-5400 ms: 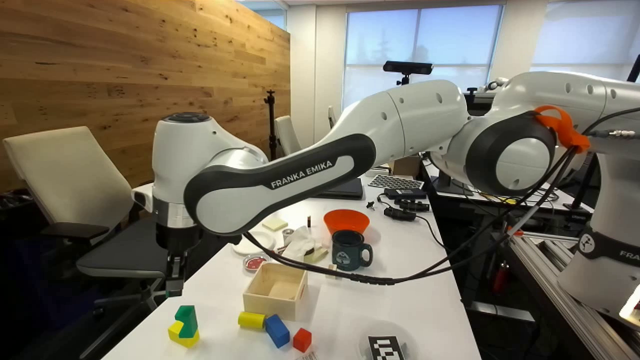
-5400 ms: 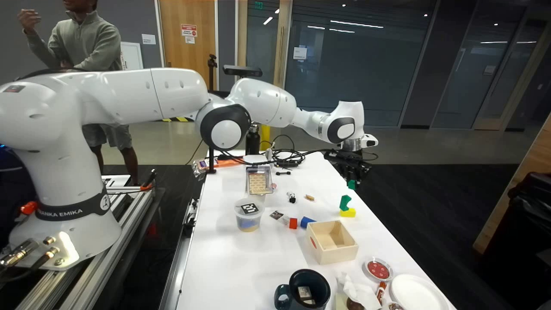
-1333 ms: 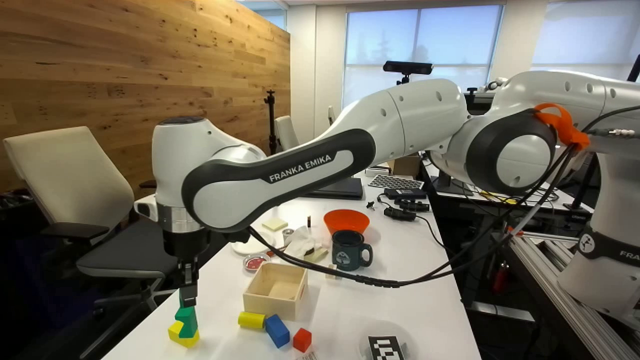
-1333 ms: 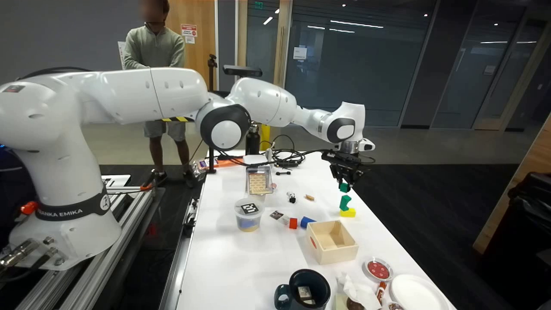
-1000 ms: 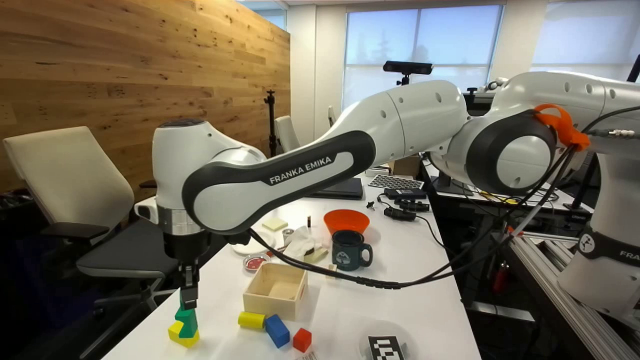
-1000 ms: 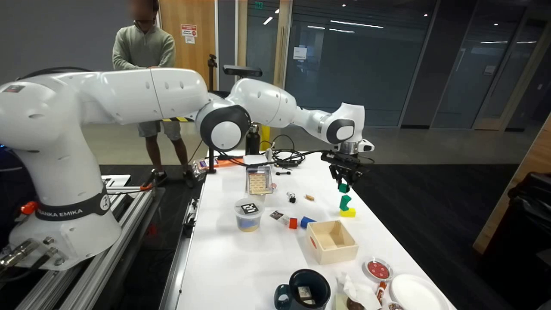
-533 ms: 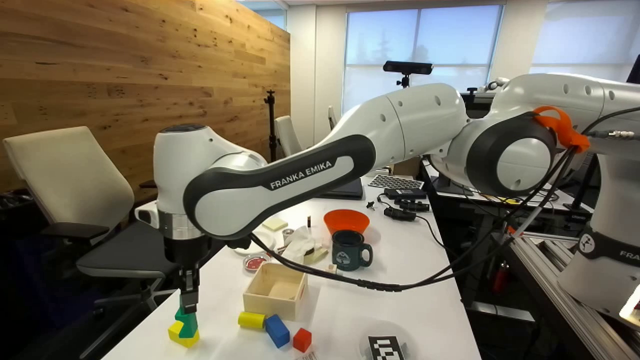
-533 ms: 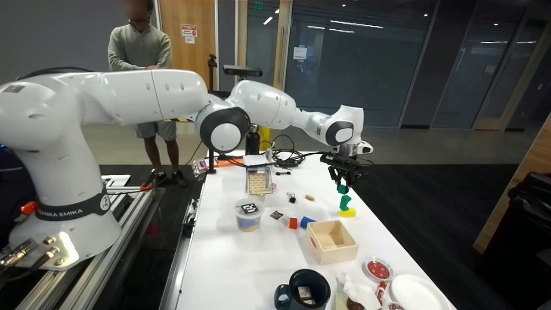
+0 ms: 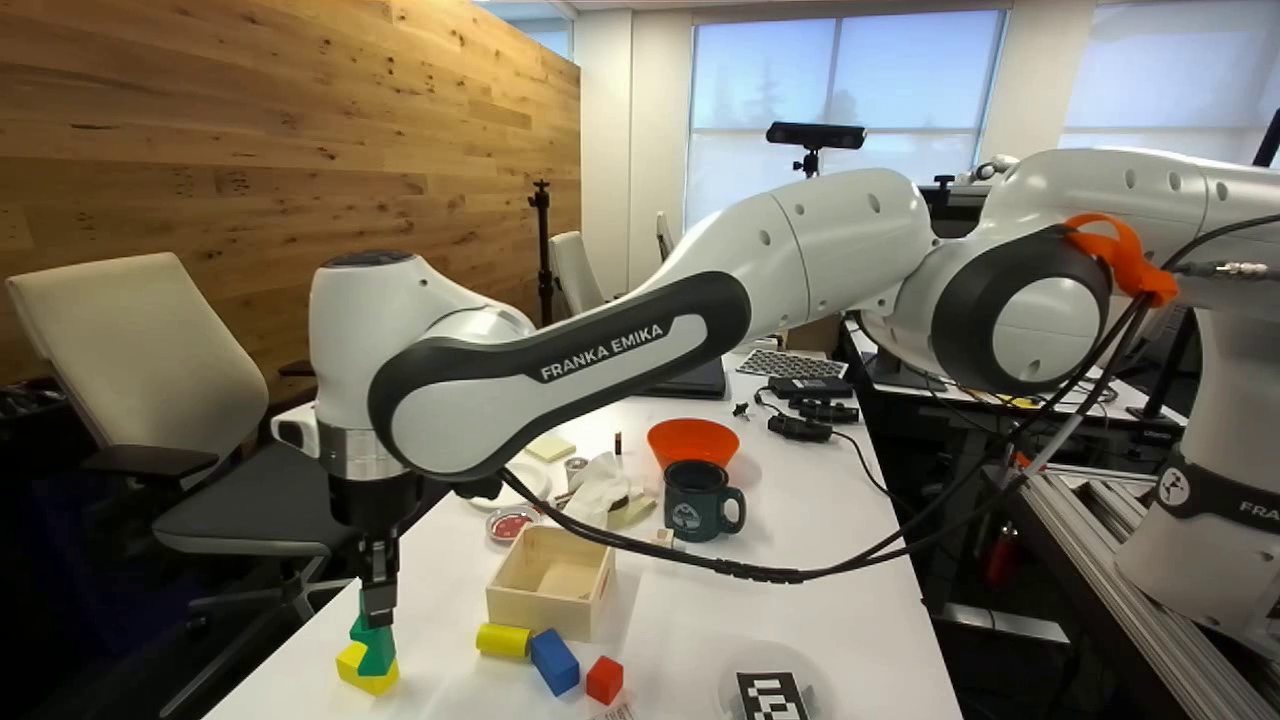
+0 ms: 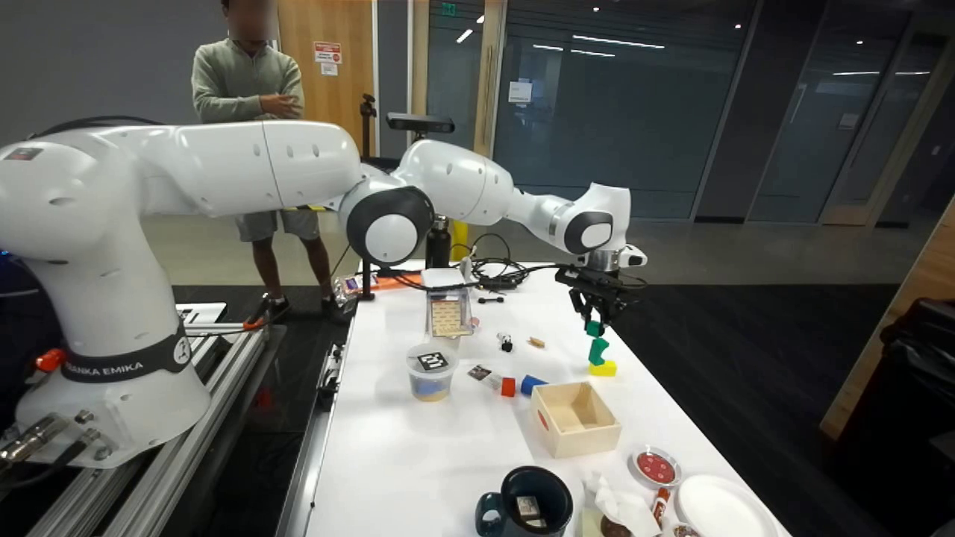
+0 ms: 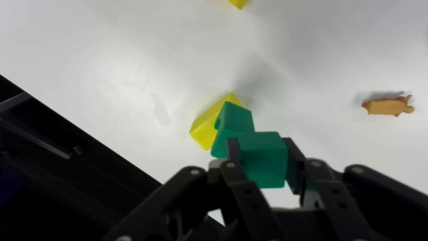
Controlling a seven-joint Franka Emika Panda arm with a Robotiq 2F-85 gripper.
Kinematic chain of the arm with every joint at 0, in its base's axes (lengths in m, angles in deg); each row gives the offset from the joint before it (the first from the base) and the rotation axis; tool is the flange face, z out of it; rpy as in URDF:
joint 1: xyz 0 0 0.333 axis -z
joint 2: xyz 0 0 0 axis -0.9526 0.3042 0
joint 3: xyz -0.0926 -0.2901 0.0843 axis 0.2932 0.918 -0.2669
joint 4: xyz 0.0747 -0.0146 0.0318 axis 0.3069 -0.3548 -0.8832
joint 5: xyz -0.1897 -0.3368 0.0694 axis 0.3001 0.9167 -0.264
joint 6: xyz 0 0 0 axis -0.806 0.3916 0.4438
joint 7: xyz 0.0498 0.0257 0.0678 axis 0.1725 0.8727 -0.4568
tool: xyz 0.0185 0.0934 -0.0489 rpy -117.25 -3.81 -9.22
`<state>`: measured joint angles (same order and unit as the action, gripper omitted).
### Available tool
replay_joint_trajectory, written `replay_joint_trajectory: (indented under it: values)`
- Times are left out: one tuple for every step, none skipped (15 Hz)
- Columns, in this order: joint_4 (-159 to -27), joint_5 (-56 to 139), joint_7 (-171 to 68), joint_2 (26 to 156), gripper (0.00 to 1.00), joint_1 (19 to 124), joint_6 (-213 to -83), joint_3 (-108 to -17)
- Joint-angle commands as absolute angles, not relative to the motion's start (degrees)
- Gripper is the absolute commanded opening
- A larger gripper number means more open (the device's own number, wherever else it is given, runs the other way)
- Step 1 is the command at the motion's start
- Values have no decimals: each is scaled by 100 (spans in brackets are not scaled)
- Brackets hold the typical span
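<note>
A green cube (image 11: pixel 264 162), clasped in the jaws, has been lowered. The green notched block (image 11: pixel 234 124), near the middle of the wrist view, is thus neared.

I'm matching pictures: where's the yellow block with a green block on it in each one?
In an exterior view: yellow block, bottom left.
In an exterior view: yellow block, right of middle.
Wrist view: yellow block, near middle.
Shared landmark: the green block on it.
</note>
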<state>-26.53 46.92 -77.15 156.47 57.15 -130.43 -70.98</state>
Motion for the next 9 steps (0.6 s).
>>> replay_joint_trajectory:
  values:
    - [-2542,4523,-7886,15746,9,5799,-13190,-7128]
    - [-2540,4525,-7887,15746,9,5809,-13206,-7125]
    - [-2537,4530,-7884,15755,9,5816,-13236,-7120]
    - [-2538,4532,-7884,15757,9,5821,-13259,-7120]
    - [-2545,4530,-7896,15758,9,5826,-13280,-7126]
    - [-2548,4528,-7901,15761,9,5831,-13297,-7130]
    - [-2552,4527,-7902,15764,9,5831,-13305,-7131]
    - [-2555,4525,-7904,15767,9,5830,-13311,-7134]
    - [-2557,4523,-7905,15770,9,5829,-13314,-7137]
